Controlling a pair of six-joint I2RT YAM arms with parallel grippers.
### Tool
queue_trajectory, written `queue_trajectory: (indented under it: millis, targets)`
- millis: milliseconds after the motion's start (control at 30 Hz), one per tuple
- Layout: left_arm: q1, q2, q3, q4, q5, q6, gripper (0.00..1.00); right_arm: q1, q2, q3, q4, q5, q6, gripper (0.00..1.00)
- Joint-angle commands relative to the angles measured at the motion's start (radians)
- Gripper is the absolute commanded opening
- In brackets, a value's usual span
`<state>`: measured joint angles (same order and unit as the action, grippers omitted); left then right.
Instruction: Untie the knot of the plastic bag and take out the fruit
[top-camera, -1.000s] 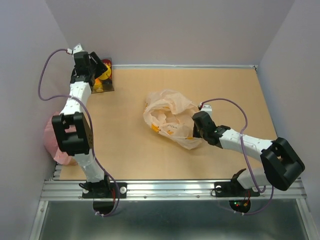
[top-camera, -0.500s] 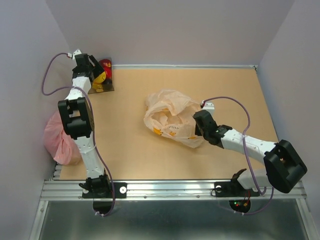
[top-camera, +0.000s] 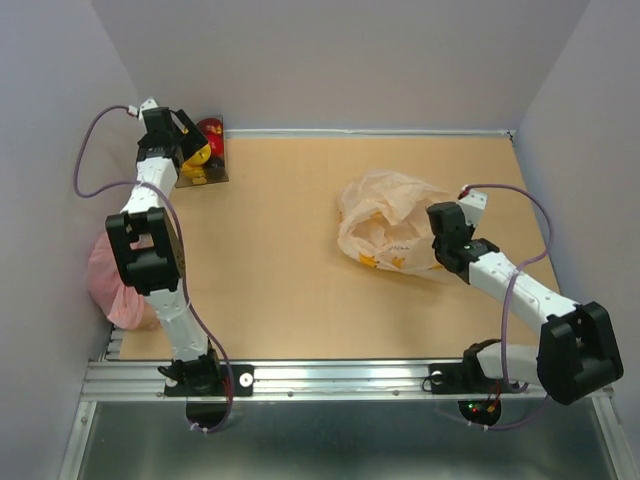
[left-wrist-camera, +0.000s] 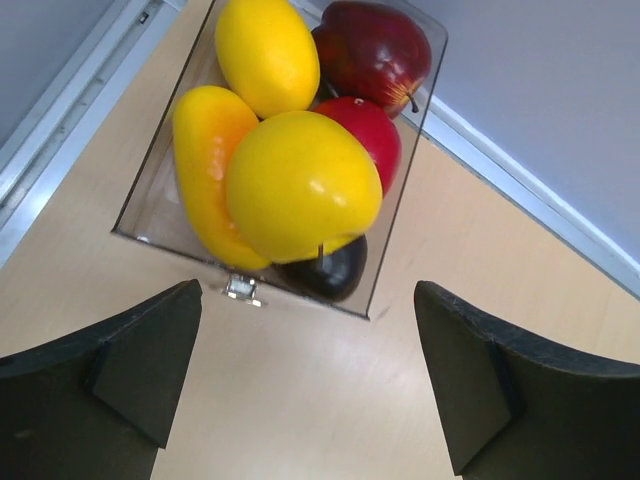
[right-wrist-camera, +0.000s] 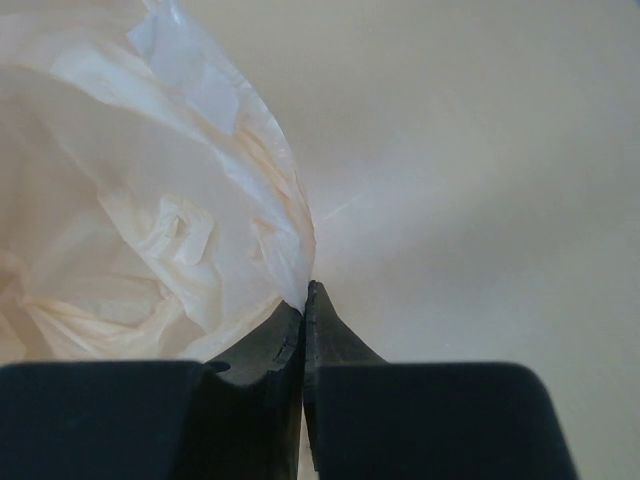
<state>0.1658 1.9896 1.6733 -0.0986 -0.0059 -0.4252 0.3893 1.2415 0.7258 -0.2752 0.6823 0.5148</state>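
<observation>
The pale peach plastic bag lies slack and open on the right half of the table; no knot shows. My right gripper is shut on the bag's edge at its right side. The fruit, yellow, orange and red pieces, fills a clear box at the far left corner. My left gripper is open and empty, hovering just short of the box, its fingers apart over bare table.
A pink crinkled bag lies at the left table edge beside the left arm. Purple-grey walls close the back and sides. A metal rail runs along the near edge.
My right gripper has pulled the peach bag to the right and a little back. My left gripper has stayed over the box, shifting only slightly.
</observation>
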Motion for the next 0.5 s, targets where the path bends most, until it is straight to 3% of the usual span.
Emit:
queue_trajectory:
  millis: [0, 200, 267, 333, 367, 467]
  targets:
    - [0.006, -0.228, -0.064, -0.053, -0.005, 0.006, 0.99, -0.078, -0.06, 0.072, -0.056, 0.114, 0.044, 0.06]
    - [0.003, -0.535, -0.226, -0.144, -0.005, 0.032, 0.99, -0.121, -0.086, 0.102, -0.134, 0.204, 0.065, 0.2]
    - [-0.003, -0.606, -0.28, -0.136, 0.001, 0.032, 0.99, -0.122, -0.105, 0.113, -0.182, 0.209, 0.08, 0.29]
    - [-0.018, -0.705, -0.314, -0.116, -0.002, 0.028, 0.99, -0.122, -0.134, 0.124, -0.212, 0.201, 0.093, 0.42]
    - [-0.049, -0.733, -0.323, -0.112, -0.003, 0.029, 0.99, -0.122, -0.146, 0.138, -0.226, 0.195, 0.096, 0.58]
    - [-0.113, -0.799, -0.293, -0.16, 0.001, 0.074, 0.99, -0.122, -0.209, 0.187, -0.297, 0.169, 0.097, 0.85]
